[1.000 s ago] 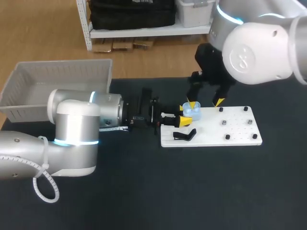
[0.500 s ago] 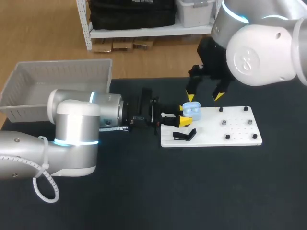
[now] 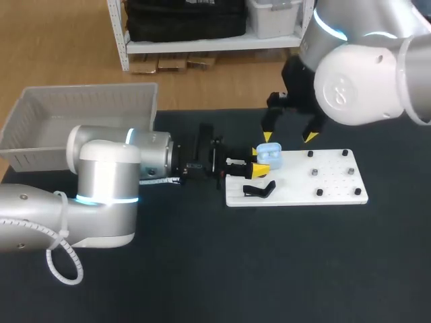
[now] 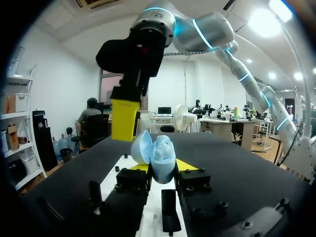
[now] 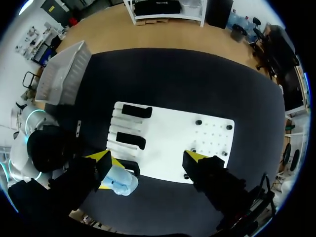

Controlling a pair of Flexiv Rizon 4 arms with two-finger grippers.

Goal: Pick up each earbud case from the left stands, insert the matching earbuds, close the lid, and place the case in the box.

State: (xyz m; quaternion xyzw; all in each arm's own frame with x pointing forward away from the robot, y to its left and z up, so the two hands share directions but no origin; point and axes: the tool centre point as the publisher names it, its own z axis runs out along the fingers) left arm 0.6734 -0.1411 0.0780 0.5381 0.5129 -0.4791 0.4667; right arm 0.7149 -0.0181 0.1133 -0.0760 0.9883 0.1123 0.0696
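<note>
- Far left, the box (image 3: 81, 111): no case visible inside from the head view, so zero delivered, as far as shown.
- Next along, the left arm (image 3: 108, 182), stretched low across the table toward the white board (image 3: 337, 192).
- At its end, the left gripper (image 3: 250, 166), clamped from two sides on the light blue case (image 3: 269, 156) and holding it over the board's left end.
- From the left wrist: same case (image 4: 159, 163) upright between the yellow tips, lid (image 4: 140, 147) swung open to one side. Earbuds in or not? Both in.
- On the board's left end, black stands (image 5: 136, 111). No second case to be made out on them.
- Above the case, the right gripper (image 3: 289, 134): fingers spread wide, nothing between them, hanging clear of the lid. Same in its own wrist view (image 5: 148, 159), with the case (image 5: 121, 181) just beside one yellow tip.
- Further right on the board, small dark pegs (image 3: 314, 173). No earbuds sit there.
- Score so far, by judgement: pick-up done for this one case. Lid not yet shut, case not yet boxed. Earbud step done.
- Probably next: pressing the lid down, then carrying the case back left to the box.
</note>
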